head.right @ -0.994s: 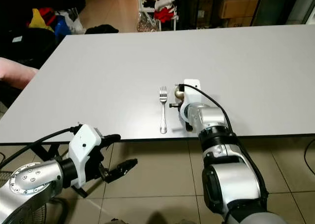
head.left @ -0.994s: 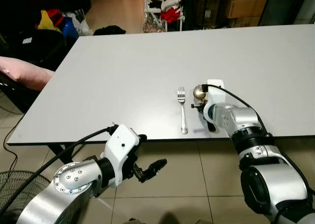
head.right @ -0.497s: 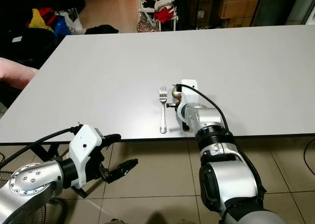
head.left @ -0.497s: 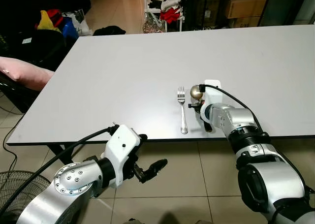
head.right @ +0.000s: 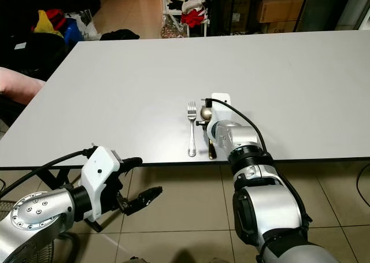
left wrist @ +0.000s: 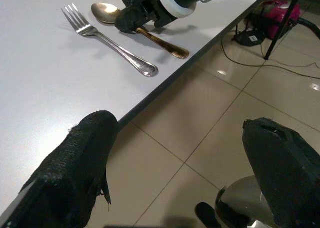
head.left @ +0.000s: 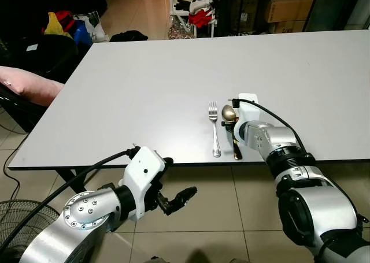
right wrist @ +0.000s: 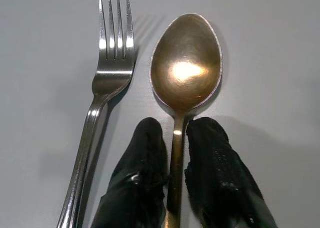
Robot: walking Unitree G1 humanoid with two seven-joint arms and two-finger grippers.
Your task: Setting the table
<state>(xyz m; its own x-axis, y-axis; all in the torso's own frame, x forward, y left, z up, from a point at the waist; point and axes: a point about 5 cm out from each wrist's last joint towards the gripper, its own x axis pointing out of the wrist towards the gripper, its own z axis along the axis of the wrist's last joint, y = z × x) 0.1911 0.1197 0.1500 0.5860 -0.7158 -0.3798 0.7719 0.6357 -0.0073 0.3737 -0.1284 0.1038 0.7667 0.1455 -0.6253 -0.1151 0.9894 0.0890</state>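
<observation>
The table (head.left: pixel 144 89) is plain pale grey, unpatterned; on it lie a silver fork (right wrist: pixel 102 92) and a gold-brown spoon (right wrist: pixel 185 62) with a bright glint in its bowl; the right gripper (right wrist: pixel 175 180) has black, rough-textured fingers on either side of the spoon's handle, behind them a silver arm with a white block and a black cable. The left gripper (head.left: pixel 176 198) is black too, on a white-and-silver wrist, over beige floor tiles (head.left: pixel 231 217) with dark grout lines; off the table's left edge shows something pink (head.left: pixel 29 84).

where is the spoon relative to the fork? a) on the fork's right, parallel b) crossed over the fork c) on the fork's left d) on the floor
a: the spoon lies flat on the table just right of the fork, handles parallel, with the right gripper straddling its handle.
</observation>
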